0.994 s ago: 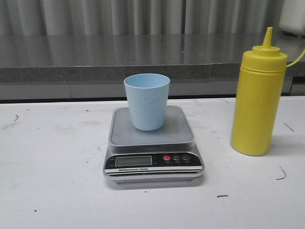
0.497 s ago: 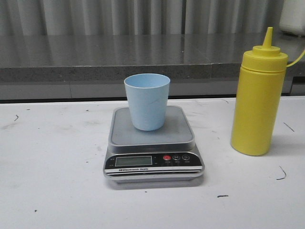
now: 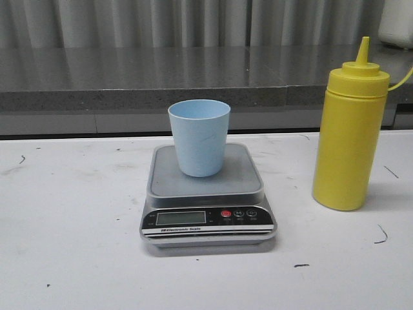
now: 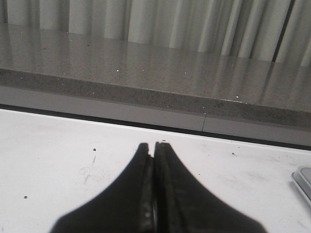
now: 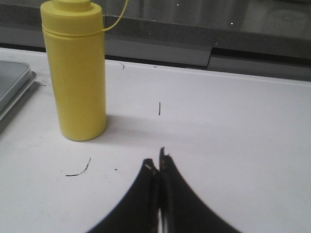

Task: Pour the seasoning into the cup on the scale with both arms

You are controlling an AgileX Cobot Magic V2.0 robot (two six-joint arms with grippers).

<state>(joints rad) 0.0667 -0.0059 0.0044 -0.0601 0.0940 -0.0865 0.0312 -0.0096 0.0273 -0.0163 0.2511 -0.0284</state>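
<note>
The pale blue cup [image 3: 199,137] stands upright on the steel platform of the silver-grey scale [image 3: 206,194] at the middle of the white table. To its right stands the tall yellow seasoning bottle [image 3: 349,135], upright with its cone nozzle on; the right wrist view shows this bottle [image 5: 76,73] too. Neither arm appears in the front view. My left gripper [image 4: 153,144] is shut with nothing in it, low over bare table, a corner of the scale [image 4: 303,180] off to one side. My right gripper [image 5: 157,161] is shut and empty, short of the bottle.
A grey stone ledge [image 3: 161,81] runs along the back of the table, with a curtain behind it. A white object [image 3: 395,22] sits on the ledge at the far right. Small dark marks dot the white tabletop [image 3: 71,245].
</note>
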